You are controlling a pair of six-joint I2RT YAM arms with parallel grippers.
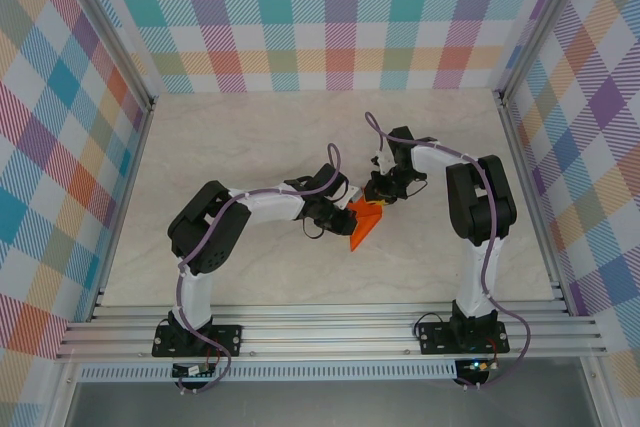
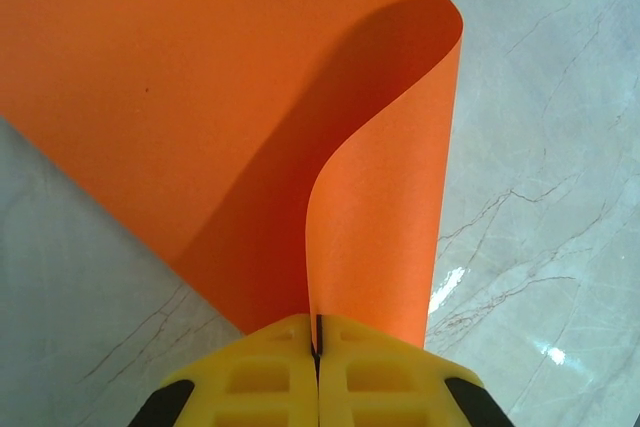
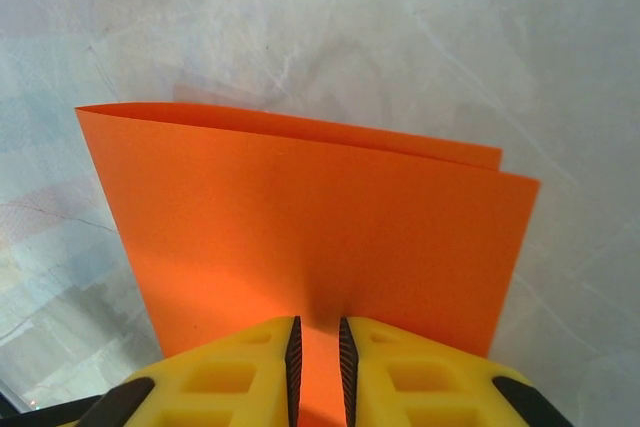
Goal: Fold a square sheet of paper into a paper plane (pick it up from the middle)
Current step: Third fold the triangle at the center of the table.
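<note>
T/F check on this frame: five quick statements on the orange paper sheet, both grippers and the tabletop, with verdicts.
1. The left gripper is shut on the thin bright orange sheet of paper. True.
2. The paper lies flat in one layer. False: it curls over, and two layers show at its far edge in the right wrist view.
3. The right gripper has its jaws pressed fully together. False: a narrow gap shows, with orange in it.
4. Both grippers meet at the paper near mid-table. True.
5. The tabletop is dark wood. False: it is pale and marble-patterned.
</note>
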